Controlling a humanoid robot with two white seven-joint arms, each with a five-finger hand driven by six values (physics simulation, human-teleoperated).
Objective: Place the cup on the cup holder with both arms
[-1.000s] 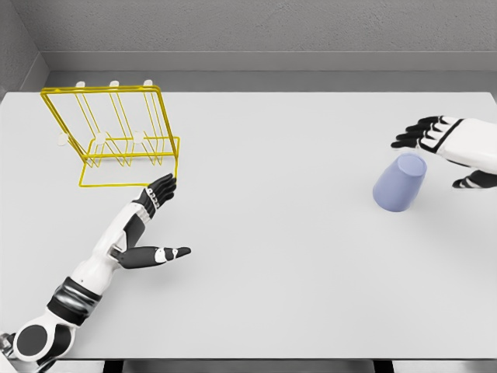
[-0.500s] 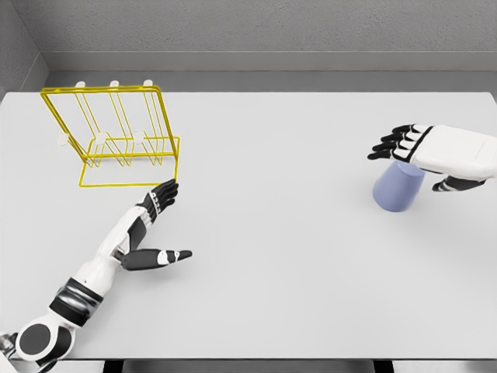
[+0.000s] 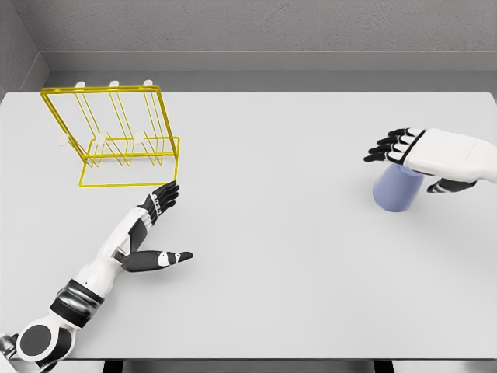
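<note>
A pale blue cup (image 3: pixel 394 189) stands upside down on the white table (image 3: pixel 272 179) at the right. My right hand (image 3: pixel 415 159) hovers right over its top, palm down, fingers spread toward the left and the thumb beside the cup; it holds nothing. The cup's upper part is hidden by that hand. A yellow wire cup holder (image 3: pixel 116 132) with white-tipped pegs stands at the far left. My left hand (image 3: pixel 159 225) lies open on the table just in front of the holder, fingers pointing at its base frame.
A grey wall runs behind the table's far edge. The table's front edge shows at the bottom of the view.
My right hand has moved left and lower, from beside the cup to directly above it. The cup has not moved. The left arm has barely shifted.
</note>
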